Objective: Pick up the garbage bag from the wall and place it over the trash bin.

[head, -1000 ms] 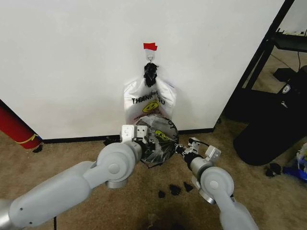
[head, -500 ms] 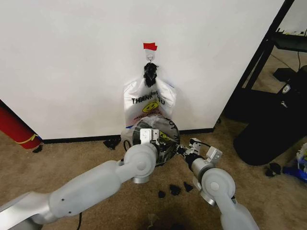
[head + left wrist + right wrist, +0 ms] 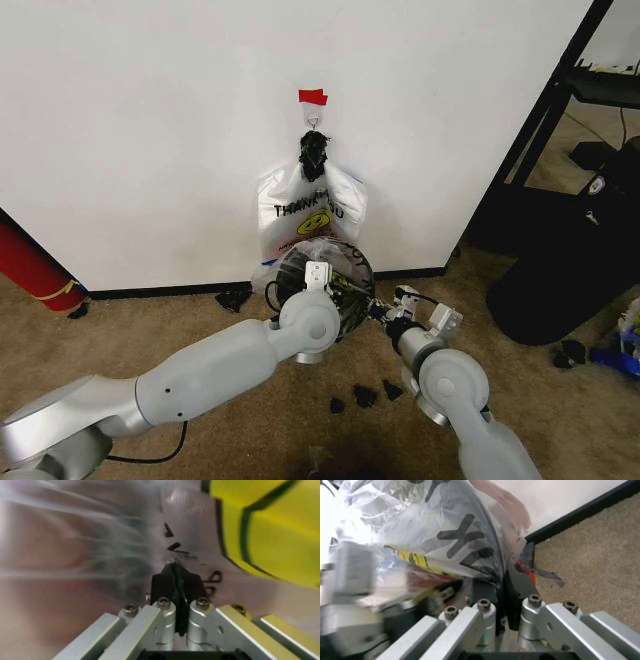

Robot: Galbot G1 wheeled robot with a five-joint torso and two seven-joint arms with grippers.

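Left hand (image 3: 322, 283) reached farther over bag-covered trash bin (image 3: 357, 300), hiding it.

"THAN" and part of a further letter read on the hanging white bag (image 3: 312, 212)

Garbage bag (image 3: 335, 262) over trash bin (image 3: 352, 308) (against wall (image 3: 150, 130)).

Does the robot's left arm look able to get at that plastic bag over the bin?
Probably yes: the left gripper is already at the garbage bag, fingers shut against the plastic over the trash bin. Nothing blocks it.
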